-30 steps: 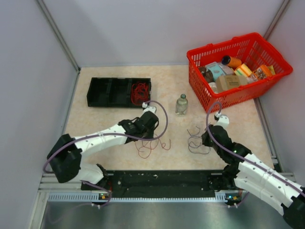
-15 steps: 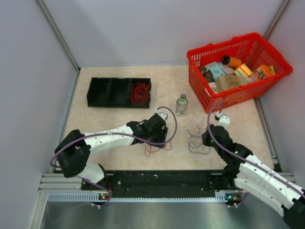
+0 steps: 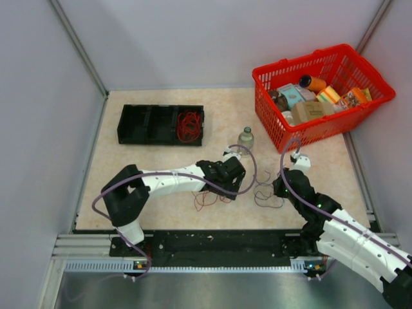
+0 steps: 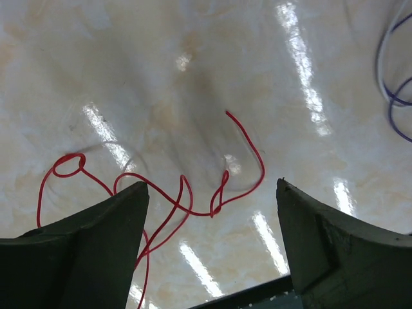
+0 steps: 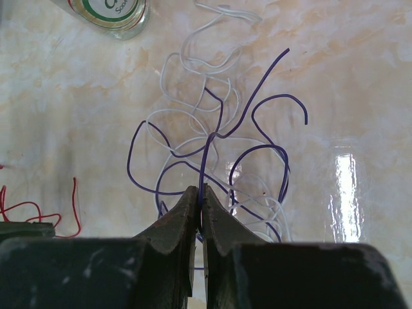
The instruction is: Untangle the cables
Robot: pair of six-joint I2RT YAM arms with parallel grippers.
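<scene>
Now your left fingers (image 3: pixel 224 183) are spread, and your right fingers (image 5: pixel 197 205) pinch the dark blue cable (image 5: pixel 212 136).
At 10 o'clock on the table (image 3: pixel 148 167), a red bunch (image 3: pixel 188 125) fills the black tray's (image 3: pixel 138 123) right compartment. A loose red cable (image 4: pixel 248 138) lies beneath your left fingers. The white cable (image 5: pixel 219 10) is tangled with the blue one at 9 o'clock of your right fingers.

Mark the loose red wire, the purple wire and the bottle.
loose red wire (image 4: pixel 260 159): left wrist view, right-hand arc.
purple wire (image 5: pixel 206 161): right wrist view, upright stretch at centre.
bottle (image 3: pixel 245 142): top view, body.
</scene>
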